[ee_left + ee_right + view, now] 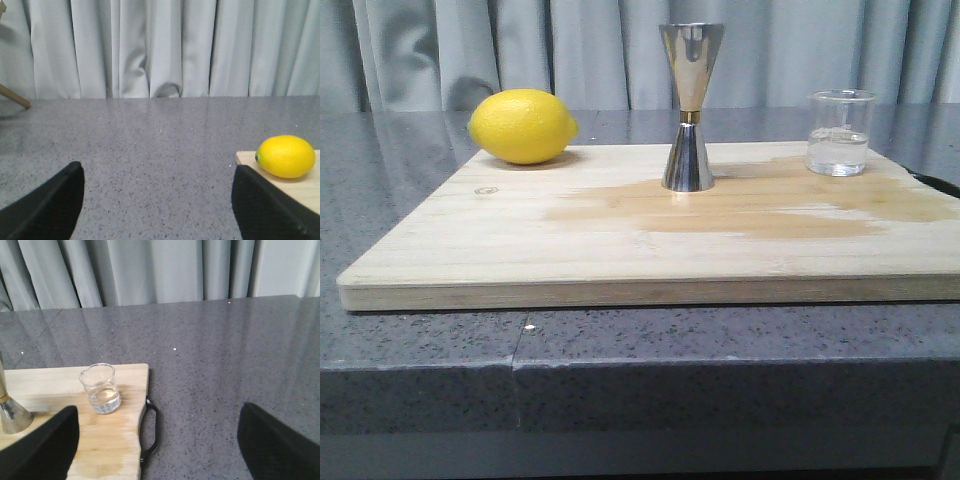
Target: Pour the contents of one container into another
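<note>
You are starting with nothing picked up. The glass beaker [840, 132] is standing upright near the right rear corner of the cutting board [520, 255], holding a little clear liquid at the bottom. The steel jigger [690, 105] is standing upright around the board's middle, well apart from the beaker, and a lemon [523, 126] is lying at the left rear corner.

Your right gripper [157, 450] is hanging above the board's right edge with its fingers spread wide and nothing between them; in its wrist view the beaker is sitting ahead of the fingers, off toward one side. Your left gripper [157, 205] is also gaping wide and holding nothing, hovering over the bare counter [150, 150] just beside the board's lemon corner.

The step in hand looks like reaching for the beaker with the right arm. Bring the fingers around its middle, below the rim, and line them up so the lip is pointing toward the jigger. Glass is slick, so close firmly but gently. A dark damp-looking patch is spreading across the board, so lift straight up instead of sliding.

Faint markings may be printed on the beaker, but nothing is readable, and no brand or label is showing anywhere.
</note>
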